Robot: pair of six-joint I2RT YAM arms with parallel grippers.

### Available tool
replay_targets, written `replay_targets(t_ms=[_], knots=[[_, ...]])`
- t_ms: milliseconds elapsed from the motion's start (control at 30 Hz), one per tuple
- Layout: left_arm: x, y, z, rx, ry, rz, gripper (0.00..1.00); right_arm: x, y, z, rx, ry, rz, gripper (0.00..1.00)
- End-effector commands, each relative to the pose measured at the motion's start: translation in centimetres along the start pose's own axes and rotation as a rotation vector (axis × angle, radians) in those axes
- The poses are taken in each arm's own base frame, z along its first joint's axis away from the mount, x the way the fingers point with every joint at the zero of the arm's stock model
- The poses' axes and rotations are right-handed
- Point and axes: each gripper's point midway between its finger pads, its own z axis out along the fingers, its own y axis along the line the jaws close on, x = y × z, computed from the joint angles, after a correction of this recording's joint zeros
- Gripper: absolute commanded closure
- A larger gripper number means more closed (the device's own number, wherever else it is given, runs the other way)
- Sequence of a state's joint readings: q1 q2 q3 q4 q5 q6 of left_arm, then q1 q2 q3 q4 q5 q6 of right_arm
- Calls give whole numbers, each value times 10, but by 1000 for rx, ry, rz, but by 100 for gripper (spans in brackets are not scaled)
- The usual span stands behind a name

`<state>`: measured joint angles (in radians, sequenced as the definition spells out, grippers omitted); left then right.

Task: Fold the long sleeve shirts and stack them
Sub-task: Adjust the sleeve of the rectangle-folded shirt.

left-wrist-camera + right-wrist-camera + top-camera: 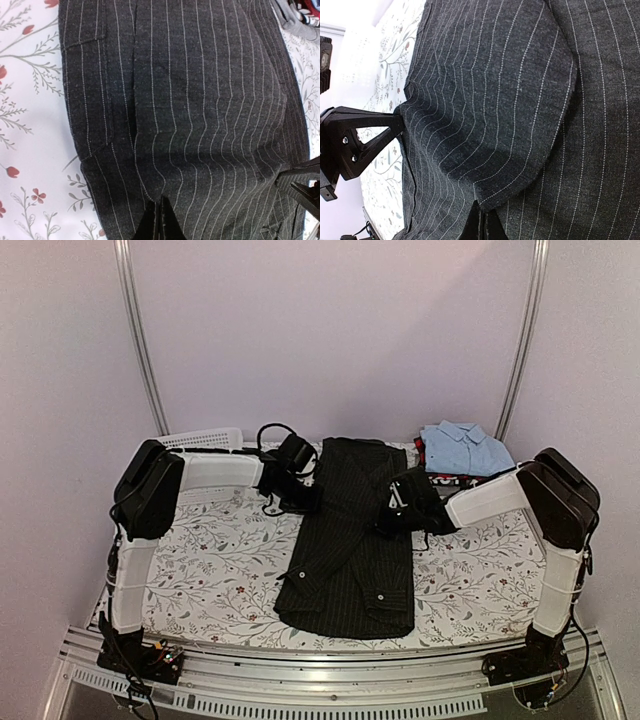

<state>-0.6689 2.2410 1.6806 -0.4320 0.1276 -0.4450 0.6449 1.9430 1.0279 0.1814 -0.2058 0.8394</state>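
Observation:
The black pinstriped shirt lies lengthwise on the middle of the table, its sleeves folded in. My left gripper is at its upper left edge. In the left wrist view it is shut, pinching the striped cloth. My right gripper is at the shirt's upper right. In the right wrist view it is shut on a curved hem of the cloth, lifted a little. The light blue shirt lies folded at the back right.
A white mesh basket stands at the back left. A floral cloth covers the table. A dark patterned item lies under the blue shirt. Black cables loop behind the left gripper. Walls close in on three sides.

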Motion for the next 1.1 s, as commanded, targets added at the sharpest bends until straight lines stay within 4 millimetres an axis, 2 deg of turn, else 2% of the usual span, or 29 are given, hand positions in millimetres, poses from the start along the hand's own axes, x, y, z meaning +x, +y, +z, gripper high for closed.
replay_targets(t_ms=[0,200,367,533,633,833,933,1067], knots=[[-5,4,3,-5,-3,4,100,-18,1,-12,37,-48,-27,100],[-1,7,7,-11,6,3,100,-25,-2,-21,86,-66,-63,100],[0,8,10,-15,10,4,100,-35,4,-29,99,-79,-104,97],[-1,9,12,-17,17,7,99,-25,5,-23,98,-10,-138,80],[0,8,11,-10,23,5,92,-19,10,-30,119,-9,-181,67],[-7,5,-10,-10,6,4,70,9,43,-48,168,-27,-378,52],[-12,8,-28,-10,-18,-7,62,34,66,-55,159,-20,-476,47],[-14,14,-53,-9,-42,-25,55,71,90,-56,157,15,-588,39]])
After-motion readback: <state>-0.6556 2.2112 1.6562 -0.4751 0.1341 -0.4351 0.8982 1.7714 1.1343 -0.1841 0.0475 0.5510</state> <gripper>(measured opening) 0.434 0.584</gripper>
